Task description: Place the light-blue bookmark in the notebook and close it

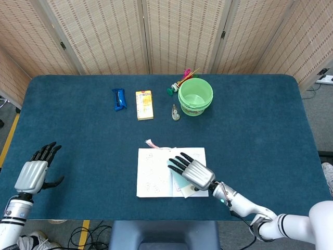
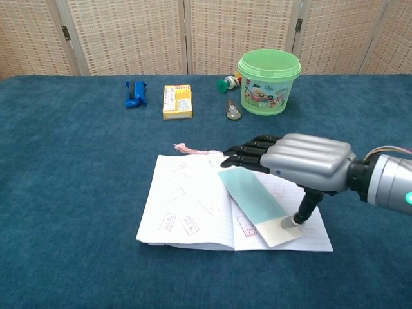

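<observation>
Over the open notebook [image 2: 193, 206] the right hand [image 2: 302, 164] hovered palm down, fingers spread and gripping nothing, its thumb tip pressing the pale end of the light-blue bookmark [image 2: 251, 198]. That bookmark lay slanted across the right-hand page, just under the hand. Far off at the table's near-left edge, the left hand [image 1: 35, 172] waited open, holding nothing.

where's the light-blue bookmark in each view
Head view: the light-blue bookmark lies on the open notebook, low and centre, mostly hidden under the right hand.
Chest view: the bookmark lies slanted across the notebook's right page, centre-right, with the right hand above it and one finger on its pale lower end.
Shared landmark: the green bucket, beyond the notebook.
</observation>
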Robot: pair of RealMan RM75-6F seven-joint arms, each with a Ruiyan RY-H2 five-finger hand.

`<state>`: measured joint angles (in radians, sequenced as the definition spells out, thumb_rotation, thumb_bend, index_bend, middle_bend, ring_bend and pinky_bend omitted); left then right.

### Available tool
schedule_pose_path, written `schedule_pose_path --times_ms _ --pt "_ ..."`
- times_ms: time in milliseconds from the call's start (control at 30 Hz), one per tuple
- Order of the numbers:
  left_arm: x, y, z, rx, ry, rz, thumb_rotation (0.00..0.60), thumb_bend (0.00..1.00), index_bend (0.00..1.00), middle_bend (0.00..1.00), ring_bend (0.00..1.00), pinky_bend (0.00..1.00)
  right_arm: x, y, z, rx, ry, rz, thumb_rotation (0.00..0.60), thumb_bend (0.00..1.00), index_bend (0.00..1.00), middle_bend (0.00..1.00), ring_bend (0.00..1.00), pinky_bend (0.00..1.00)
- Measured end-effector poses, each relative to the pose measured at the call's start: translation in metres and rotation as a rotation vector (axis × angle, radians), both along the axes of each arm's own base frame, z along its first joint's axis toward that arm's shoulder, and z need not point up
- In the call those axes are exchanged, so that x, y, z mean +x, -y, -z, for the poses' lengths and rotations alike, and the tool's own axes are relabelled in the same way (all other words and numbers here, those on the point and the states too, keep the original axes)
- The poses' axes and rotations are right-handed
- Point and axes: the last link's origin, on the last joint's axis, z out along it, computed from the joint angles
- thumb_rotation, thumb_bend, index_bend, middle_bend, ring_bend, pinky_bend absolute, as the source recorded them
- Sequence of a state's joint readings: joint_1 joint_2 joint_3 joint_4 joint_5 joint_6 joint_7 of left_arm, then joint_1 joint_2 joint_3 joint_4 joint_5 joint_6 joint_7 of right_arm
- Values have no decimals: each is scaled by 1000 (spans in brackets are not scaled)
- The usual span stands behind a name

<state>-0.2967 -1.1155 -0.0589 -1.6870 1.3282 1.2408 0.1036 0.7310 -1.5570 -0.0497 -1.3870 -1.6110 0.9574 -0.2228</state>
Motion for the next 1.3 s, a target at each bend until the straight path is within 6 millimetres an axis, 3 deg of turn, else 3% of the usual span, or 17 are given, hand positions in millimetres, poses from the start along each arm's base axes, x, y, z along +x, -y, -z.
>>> schedule_pose_path --times_ms 500,1000,1133,1300 --pt "-7 3 -4 5 5 -13 600 293 108 44 35 154 22 -7 20 7 17 -38 600 0 0 0 0 0" --pt "-10 4 -6 11 8 -18 600 293 108 44 35 154 22 2 9 -35 38 -3 600 5 0 0 0 0" --pt "-10 4 -7 14 9 -16 600 293 108 44 35 154 20 6 2 -45 31 8 600 67 0 27 0 0" --pt "-11 6 -6 9 9 -18 600 293 108 44 34 154 15 7 -2 -41 -2 14 600 242 0 103 0 0"
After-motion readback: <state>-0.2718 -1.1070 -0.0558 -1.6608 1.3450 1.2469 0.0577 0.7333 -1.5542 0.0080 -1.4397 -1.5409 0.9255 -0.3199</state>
